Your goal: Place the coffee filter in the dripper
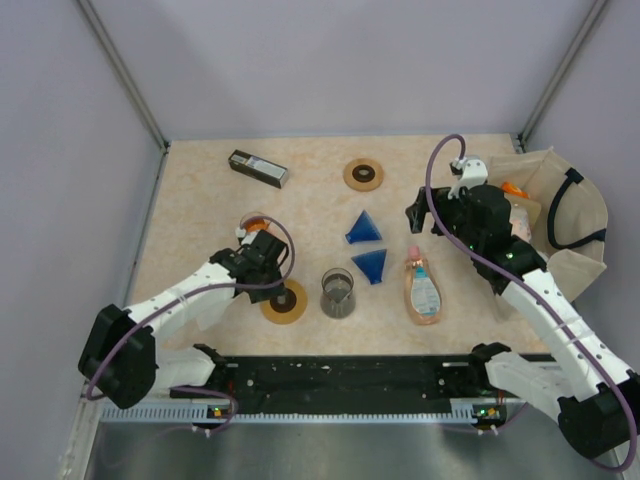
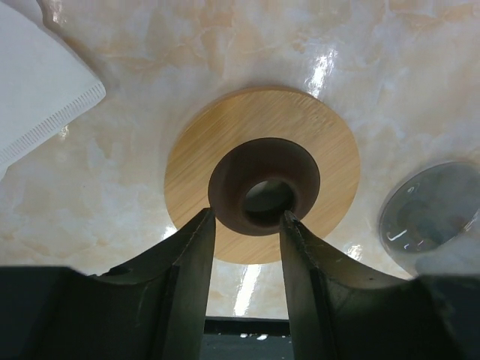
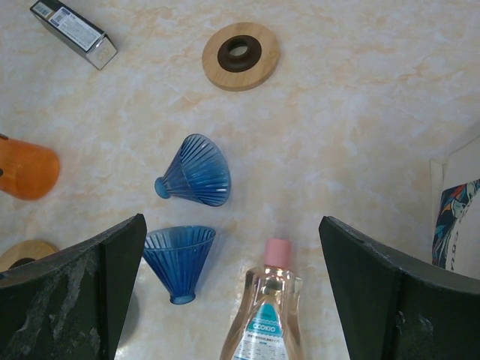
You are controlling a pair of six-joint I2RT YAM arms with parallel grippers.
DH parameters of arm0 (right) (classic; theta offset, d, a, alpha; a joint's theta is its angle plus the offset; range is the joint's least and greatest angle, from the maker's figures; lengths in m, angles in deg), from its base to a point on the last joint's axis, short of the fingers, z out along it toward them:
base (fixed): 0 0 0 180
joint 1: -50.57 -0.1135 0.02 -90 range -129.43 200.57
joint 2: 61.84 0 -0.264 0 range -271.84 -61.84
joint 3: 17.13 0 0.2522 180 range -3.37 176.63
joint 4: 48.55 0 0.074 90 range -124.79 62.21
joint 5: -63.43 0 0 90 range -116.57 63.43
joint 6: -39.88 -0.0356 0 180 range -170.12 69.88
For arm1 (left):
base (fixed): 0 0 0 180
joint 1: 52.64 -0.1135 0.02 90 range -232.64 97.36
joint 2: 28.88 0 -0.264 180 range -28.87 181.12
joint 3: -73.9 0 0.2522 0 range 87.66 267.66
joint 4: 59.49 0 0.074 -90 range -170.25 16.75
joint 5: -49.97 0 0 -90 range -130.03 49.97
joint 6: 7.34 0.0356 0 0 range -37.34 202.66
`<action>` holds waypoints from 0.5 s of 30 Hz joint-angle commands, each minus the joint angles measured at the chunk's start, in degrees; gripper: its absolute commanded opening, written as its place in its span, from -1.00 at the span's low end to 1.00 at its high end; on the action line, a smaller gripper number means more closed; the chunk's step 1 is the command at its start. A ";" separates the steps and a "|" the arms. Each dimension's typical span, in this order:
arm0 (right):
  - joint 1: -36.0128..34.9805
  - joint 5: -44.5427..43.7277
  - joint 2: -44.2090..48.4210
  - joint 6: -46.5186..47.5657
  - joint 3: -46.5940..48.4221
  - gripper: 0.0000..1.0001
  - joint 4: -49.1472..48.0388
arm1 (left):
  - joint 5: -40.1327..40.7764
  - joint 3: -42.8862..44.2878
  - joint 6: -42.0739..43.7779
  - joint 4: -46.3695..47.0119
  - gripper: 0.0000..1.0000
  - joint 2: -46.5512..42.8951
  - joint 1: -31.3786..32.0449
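Two blue ribbed drippers lie on their sides mid-table, one farther (image 1: 365,228) (image 3: 196,171) and one nearer (image 1: 370,265) (image 3: 178,260). The white paper coffee filter (image 2: 37,82) shows in the left wrist view, flat on the table at the upper left. My left gripper (image 1: 279,282) (image 2: 247,217) is open with a narrow gap. Its tips sit at the near rim of the dark ring of a wooden disc (image 1: 286,303) (image 2: 330,157), holding nothing. My right gripper (image 1: 416,215) (image 3: 232,221) is wide open and empty above the table, right of the drippers.
A glass beaker (image 1: 338,293) (image 2: 431,210) stands right of the near disc. A clear bottle with a pink cap (image 1: 424,290) (image 3: 271,315) lies at the front right. A second wooden disc (image 1: 363,174) (image 3: 241,55), a black box (image 1: 258,168) (image 3: 73,31), an orange object (image 1: 254,221) (image 3: 26,171) and a cloth bag (image 1: 575,225) are also here.
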State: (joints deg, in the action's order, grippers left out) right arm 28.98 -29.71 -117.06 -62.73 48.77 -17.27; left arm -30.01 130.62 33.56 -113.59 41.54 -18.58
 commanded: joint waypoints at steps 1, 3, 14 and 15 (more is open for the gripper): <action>0.23 -0.82 0.55 0.12 -0.02 0.98 -1.08 | 3.43 2.22 -2.14 2.54 -0.13 0.95 0.74; 0.31 -0.99 0.55 0.21 -0.02 0.98 -1.08 | 3.16 1.87 -2.14 2.81 -0.17 1.22 0.74; 0.31 -1.96 0.46 0.12 -0.55 0.98 -1.43 | 3.69 1.25 -3.72 3.16 -0.35 4.20 0.83; 0.40 -2.22 0.55 0.12 -0.63 0.98 -1.35 | 3.69 1.34 -3.55 2.99 -0.37 4.47 0.83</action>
State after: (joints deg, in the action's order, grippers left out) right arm 28.98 -30.56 -117.08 -62.73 48.31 -17.25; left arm -27.71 130.97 30.85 -111.67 44.68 -18.03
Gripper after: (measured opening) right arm 0.990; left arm 0.334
